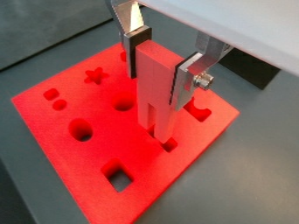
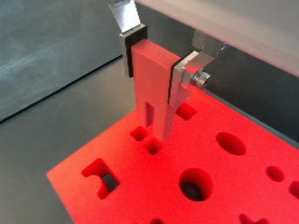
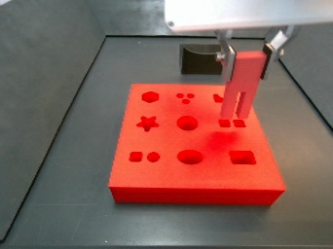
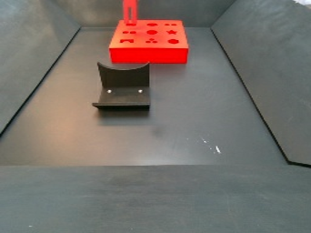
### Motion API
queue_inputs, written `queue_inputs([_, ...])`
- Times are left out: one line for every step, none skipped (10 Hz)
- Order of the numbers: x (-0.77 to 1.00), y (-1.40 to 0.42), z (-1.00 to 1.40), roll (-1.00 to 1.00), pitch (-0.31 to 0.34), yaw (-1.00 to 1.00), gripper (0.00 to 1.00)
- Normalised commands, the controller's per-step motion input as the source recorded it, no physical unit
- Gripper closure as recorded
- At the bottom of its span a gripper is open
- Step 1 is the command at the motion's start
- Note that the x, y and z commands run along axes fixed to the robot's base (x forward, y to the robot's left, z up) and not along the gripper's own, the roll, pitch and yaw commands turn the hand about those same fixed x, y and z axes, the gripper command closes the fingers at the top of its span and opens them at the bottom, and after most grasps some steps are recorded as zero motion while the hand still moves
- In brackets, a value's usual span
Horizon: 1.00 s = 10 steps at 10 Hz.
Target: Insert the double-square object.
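Observation:
My gripper point(image 1: 162, 68) is shut on the double-square object point(image 1: 156, 96), a long slim red peg held upright with a split lower end. It shows in both wrist views point(image 2: 159, 87). The peg hangs over the large flat red board point(image 1: 70, 166), with its lower end close above a pair of small square holes point(image 2: 142, 135). I cannot tell whether it touches the board. In a side view the gripper point(image 3: 247, 49) holds the peg point(image 3: 240, 83) over the twin square holes point(image 3: 233, 124) on the board's right side. In a side view the peg point(image 4: 129, 9) stands at the far end.
The board point(image 3: 196, 190) has several other shaped holes: a star point(image 3: 148, 124), ovals, circles, a larger square point(image 3: 242, 155). The dark fixture point(image 4: 122, 86) stands on the floor near the board; it also shows behind the board point(image 3: 198, 60). Dark bin walls point(image 4: 36, 82) surround the floor.

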Motion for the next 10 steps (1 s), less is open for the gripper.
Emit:
queue_inputs([0.4, -0.05, -0.11, 0.13, 0.1, 0.0, 1.0])
queue_inputs([0.33, 0.0, -0.05, 0.14, 0.107, 0.0, 1.0])
queue_inputs([0.11, 0.03, -0.08, 0.17, 0.164, 0.0, 1.0])
queue_inputs([0.0, 0.1, -0.12, 0.17, 0.191, 0.0, 1.0])
queue_inputs([0.0, 0.06, -0.12, 0.16, 0.219, -0.03, 1.0])
queue_inputs([0.0, 0.0, -0.14, 0.15, 0.203, -0.1, 1.0])
queue_inputs([0.0, 0.0, -0.1, 0.14, 0.186, -0.11, 1.0])
queue_inputs([0.16, -0.05, -0.07, 0.11, 0.153, -0.04, 1.0])
queue_inputs([0.19, 0.0, -0.08, 0.1, 0.141, -0.01, 1.0])
queue_inputs([0.12, 0.0, -0.09, 0.11, 0.147, -0.01, 1.0])
